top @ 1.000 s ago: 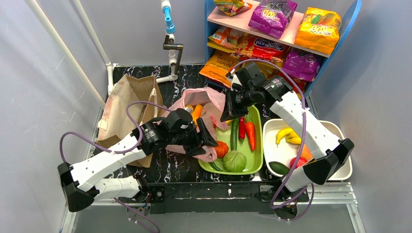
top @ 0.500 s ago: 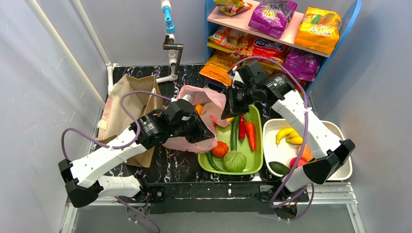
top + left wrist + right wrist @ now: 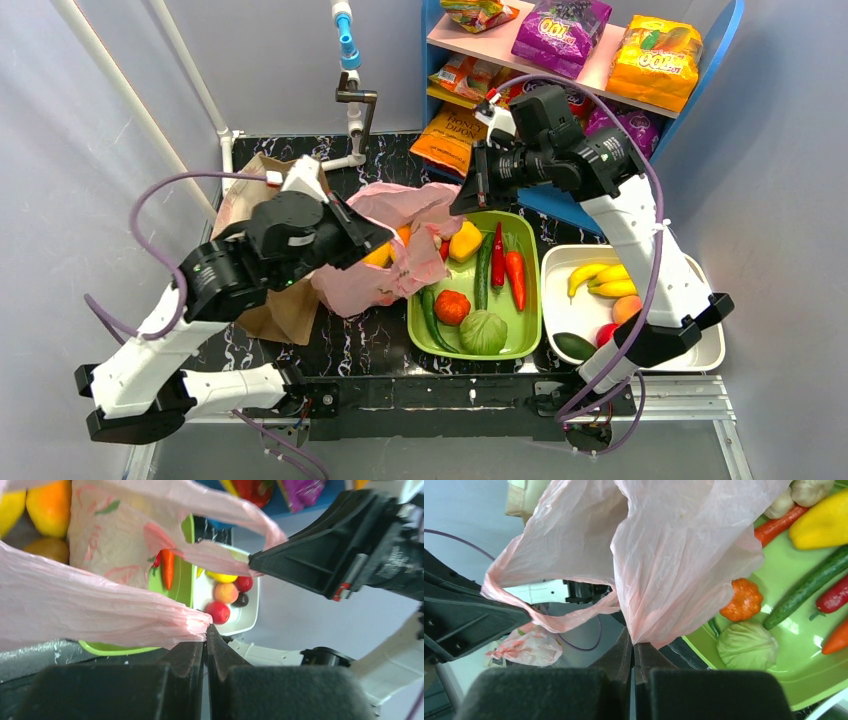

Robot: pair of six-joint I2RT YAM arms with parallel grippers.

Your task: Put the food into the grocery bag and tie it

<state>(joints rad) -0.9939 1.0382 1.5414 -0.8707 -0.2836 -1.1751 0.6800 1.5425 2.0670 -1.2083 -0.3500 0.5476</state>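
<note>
1. The left gripper (image 3: 206, 630) is clenched, with its jaws pressed flat on a gathered fold of the grocery bag (image 3: 75, 605). The pink film bunches right at the tips.
2. The right gripper (image 3: 633, 642) is likewise clenched. It pinches a pleated bunch of the same film on the opposite side of the mouth.
3. The bag hangs stretched between the two grippers above the surface (image 3: 350, 345). It is just left of the green tray (image 3: 536, 310) and to the right of the brown paper bag (image 3: 285, 315). I cannot tell whether its bottom touches the surface.
4. Orange and yellow fruit (image 3: 50, 505) sit inside the bag and show through the open mouth.
5. I judge this to be the start of the tie. To do it well, I should raise both holds evenly so the load settles low. Then I should bring them close together and cross them over the mouth.
6. The film looks thin. A hard or lopsided pull could tear it, slip it from the jaws, or tip fruit out towards the tray.
</note>
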